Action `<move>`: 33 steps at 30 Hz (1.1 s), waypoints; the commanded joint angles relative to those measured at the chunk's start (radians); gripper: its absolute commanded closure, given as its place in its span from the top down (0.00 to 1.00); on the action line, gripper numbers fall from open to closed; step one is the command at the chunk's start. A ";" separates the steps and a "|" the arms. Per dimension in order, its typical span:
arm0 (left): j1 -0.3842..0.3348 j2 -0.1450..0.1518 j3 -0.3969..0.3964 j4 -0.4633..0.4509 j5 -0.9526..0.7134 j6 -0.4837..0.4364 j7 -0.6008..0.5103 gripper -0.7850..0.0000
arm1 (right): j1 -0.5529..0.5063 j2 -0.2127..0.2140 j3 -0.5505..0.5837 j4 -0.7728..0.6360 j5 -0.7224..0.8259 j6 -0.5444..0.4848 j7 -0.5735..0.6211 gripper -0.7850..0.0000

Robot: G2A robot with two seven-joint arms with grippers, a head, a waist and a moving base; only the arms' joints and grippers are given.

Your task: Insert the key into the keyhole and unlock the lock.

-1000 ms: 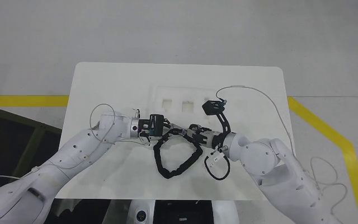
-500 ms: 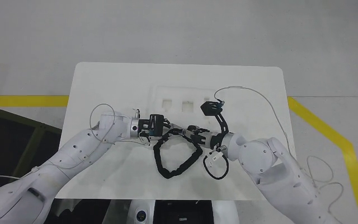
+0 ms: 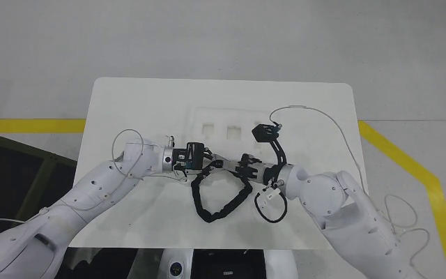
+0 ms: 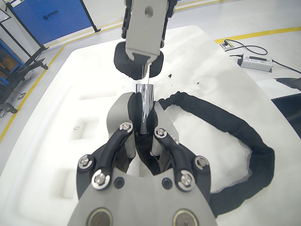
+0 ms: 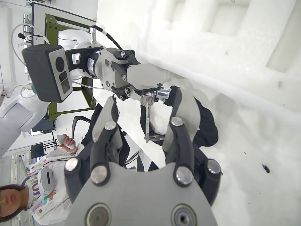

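Observation:
My left gripper [image 4: 141,103] is shut on the chrome lock cylinder [image 4: 144,104] of a black fabric-covered chain lock [image 4: 235,128], held well above the table. The chain [image 3: 217,202] loops down toward the table's front. A silver key [image 5: 147,121] sits with its blade in the keyhole [image 5: 146,99]; in the left wrist view the blade [image 4: 145,72] enters the cylinder's end. My right gripper [image 5: 147,109] faces the left gripper [image 3: 203,160] head-on. Its fingers [image 5: 182,116] stand apart on either side of the key, and it is open. The two grippers meet at the table's middle, the right gripper [image 3: 235,165] just right of the lock.
A white foam tray [image 3: 216,118] with rectangular recesses lies just behind the grippers on the white table [image 3: 139,104]. The tray's raised edge [image 5: 211,81] runs close by the lock. A few dark specks [image 5: 265,168] lie on the table.
The right wrist has shifted slightly toward the left gripper and back. The left arm and the chain have stayed put.

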 commanded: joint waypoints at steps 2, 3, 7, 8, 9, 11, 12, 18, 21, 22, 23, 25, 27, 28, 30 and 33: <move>0.000 0.000 0.000 0.000 0.000 0.000 0.000 0.00 | -0.010 0.004 0.018 -0.025 -0.005 -0.002 0.023 0.77; 0.000 0.000 0.000 0.000 0.000 0.000 0.000 0.00 | -0.014 0.007 0.027 -0.033 -0.004 -0.005 0.038 0.76; 0.000 0.000 0.000 0.000 0.000 0.000 0.000 0.00 | -0.035 0.017 0.075 -0.069 0.001 -0.015 0.089 0.51; 0.000 0.000 0.000 0.000 0.000 0.000 0.000 0.00 | -0.042 0.020 0.087 -0.076 0.002 -0.017 0.098 0.49; 0.000 0.000 0.000 0.000 0.000 0.000 0.000 0.00 | -0.049 0.022 0.099 -0.083 0.002 -0.019 0.106 0.48; 0.000 0.000 0.000 0.000 0.000 0.000 0.000 0.00 | -0.060 0.026 0.116 -0.093 0.001 -0.024 0.120 0.47; 0.000 0.000 0.000 0.000 0.000 0.000 0.000 0.00 | -0.065 0.028 0.123 -0.096 0.001 -0.026 0.125 0.46; 0.000 0.000 0.000 0.000 0.000 0.000 0.000 0.00 | -0.079 0.032 0.142 -0.097 0.001 -0.033 0.132 0.31; 0.000 0.000 0.000 0.000 0.000 0.000 0.000 0.00 | -0.079 0.033 0.141 -0.091 0.000 -0.036 0.131 0.20; 0.000 0.000 0.000 0.000 0.000 0.000 0.000 0.00 | -0.078 0.033 0.140 -0.089 0.001 -0.037 0.130 0.15; 0.000 0.000 0.000 0.000 0.000 0.000 0.000 0.00 | -0.077 0.032 0.139 -0.086 0.001 -0.037 0.127 0.09; 0.000 0.000 0.000 0.000 0.000 0.000 0.000 0.00 | -0.074 0.032 0.136 -0.082 0.000 -0.037 0.126 0.00; 0.000 0.000 0.000 0.000 0.000 0.000 0.000 0.00 | -0.072 0.032 0.134 -0.079 0.000 -0.036 0.123 0.00; 0.000 0.000 0.000 0.000 0.000 0.000 0.000 0.00 | -0.071 0.032 0.133 -0.078 0.000 -0.035 0.121 0.00; 0.000 0.000 0.000 0.000 0.000 0.000 0.000 0.00 | -0.068 0.032 0.132 -0.076 0.000 -0.035 0.119 0.00; 0.000 0.000 0.000 0.000 0.000 0.000 0.000 0.00 | -0.060 0.030 0.123 -0.067 0.001 -0.035 0.116 0.00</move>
